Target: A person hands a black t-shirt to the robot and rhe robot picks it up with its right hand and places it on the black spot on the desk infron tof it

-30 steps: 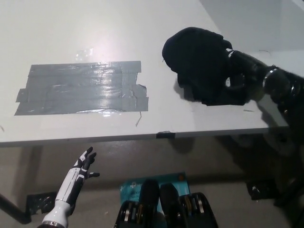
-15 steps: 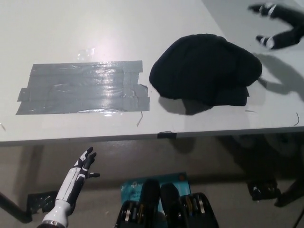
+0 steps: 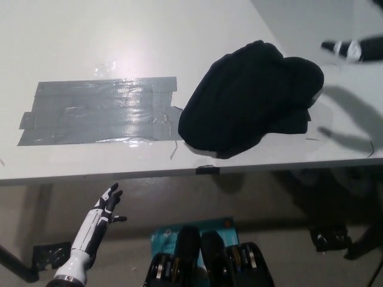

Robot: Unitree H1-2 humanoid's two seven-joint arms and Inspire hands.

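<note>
The black t-shirt (image 3: 248,98) lies bunched on the white desk (image 3: 119,36), near its front edge. Its left side just reaches the right end of a grey tape patch (image 3: 99,112) that is stuck flat on the desk. My black right hand (image 3: 354,49) is up at the picture's right edge, well clear of the shirt and holding nothing; only part of it shows, stretched out to the left. My white left hand (image 3: 103,214) rests below the desk's front edge at lower left, open with fingers spread.
The desk's front edge (image 3: 203,170) runs across the middle of the view, with floor below it. A teal object (image 3: 197,230) lies on the floor under the edge. The right hand's shadow (image 3: 350,113) falls on the desk's right part.
A second ago my right hand held the shirt. It has let go and pulled back up to the right edge. The shirt has settled lower and further left, against the tape.
</note>
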